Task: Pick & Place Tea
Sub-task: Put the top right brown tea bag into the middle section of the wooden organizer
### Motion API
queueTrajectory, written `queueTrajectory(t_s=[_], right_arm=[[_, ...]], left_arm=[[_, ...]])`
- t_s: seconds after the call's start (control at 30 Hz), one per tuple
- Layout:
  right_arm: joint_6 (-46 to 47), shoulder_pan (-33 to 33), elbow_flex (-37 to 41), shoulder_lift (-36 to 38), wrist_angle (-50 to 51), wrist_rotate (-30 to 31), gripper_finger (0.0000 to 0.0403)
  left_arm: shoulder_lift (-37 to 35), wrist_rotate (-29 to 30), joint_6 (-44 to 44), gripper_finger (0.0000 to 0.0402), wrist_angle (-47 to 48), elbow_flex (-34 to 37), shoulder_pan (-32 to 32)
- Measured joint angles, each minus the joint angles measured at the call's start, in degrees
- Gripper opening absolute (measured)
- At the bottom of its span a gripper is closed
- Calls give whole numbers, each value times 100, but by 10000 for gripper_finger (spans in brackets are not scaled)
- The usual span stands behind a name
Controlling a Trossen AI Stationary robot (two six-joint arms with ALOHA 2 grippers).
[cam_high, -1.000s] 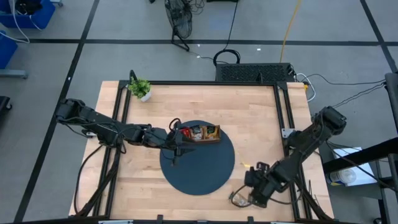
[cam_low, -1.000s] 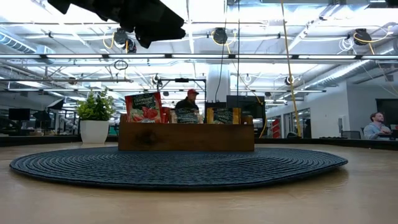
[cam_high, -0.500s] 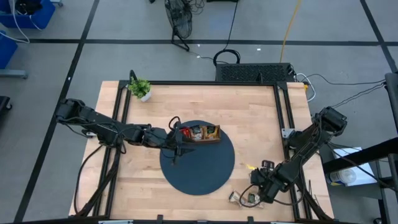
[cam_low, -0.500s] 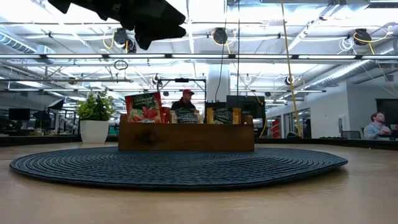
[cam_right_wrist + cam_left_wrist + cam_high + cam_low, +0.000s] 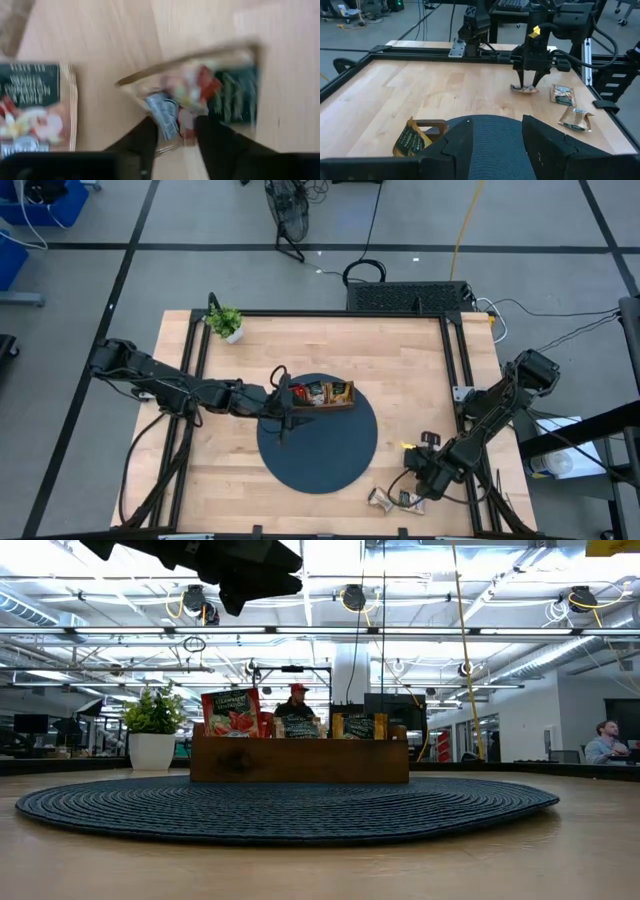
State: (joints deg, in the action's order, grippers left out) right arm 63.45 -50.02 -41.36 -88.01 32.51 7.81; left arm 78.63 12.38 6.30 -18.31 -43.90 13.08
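Note:
The wooden tray point(image 5: 318, 394) stands on the round dark mat point(image 5: 318, 442) with tea sachets upright in it: a red one point(image 5: 231, 710) and dark green ones point(image 5: 358, 725). My left gripper point(image 5: 492, 135) hovers open above the tray's left end, holding nothing. Near the table's front right corner, my right gripper point(image 5: 529, 84) points down over a flat sachet point(image 5: 200, 92), one open finger on each side of its edge. Two more beige-and-green sachets point(image 5: 380, 498) point(image 5: 405, 500) lie flat on the wood beside it. My right gripper comes from above, pointing down, with its fingertips point(image 5: 521, 82) at the sachet's edge point(image 5: 175, 127), which reaches in between the two fingers. The sachet lies on the wood. Whether the fingers touch it, I cannot tell.
A small potted plant point(image 5: 226, 322) stands at the table's far left corner. Black frame rails point(image 5: 455, 370) run along the table's sides. Bare wood lies between the mat and the right rail. People sit in the room beyond the table.
My right gripper has sunk toward the wood and shifted toward the table's right edge, uncovering the two loose sachets at the front. My left arm has kept still above the tray.

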Motion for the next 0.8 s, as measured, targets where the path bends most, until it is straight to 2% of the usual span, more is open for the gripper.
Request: queueTrajectory(t_s=[0.13,0.17,0.33,0.43,0.67,0.73,0.8], right_arm=[[-147,2,2,-4,-456,374,26],[-282,2,2,-4,-631,456,17],[-952,51,-176,-53,-955,1317,10],[-1699,210,-431,-33,-929,2226,9],[-3994,1012,-514,-35,-1450,4471,8],[-4783,1375,-514,-35,-1833,4852,8],[-5602,1767,-514,-35,-2414,4913,8]], left_arm=[[0,11,7,164,0,0,0],[0,11,27,162,2,0,0],[0,14,422,153,0,0,-9],[0,18,609,153,-7,0,-49],[0,18,1043,160,-180,0,-73],[0,25,1227,159,-267,0,-86],[44,127,1599,155,-388,0,-125]])
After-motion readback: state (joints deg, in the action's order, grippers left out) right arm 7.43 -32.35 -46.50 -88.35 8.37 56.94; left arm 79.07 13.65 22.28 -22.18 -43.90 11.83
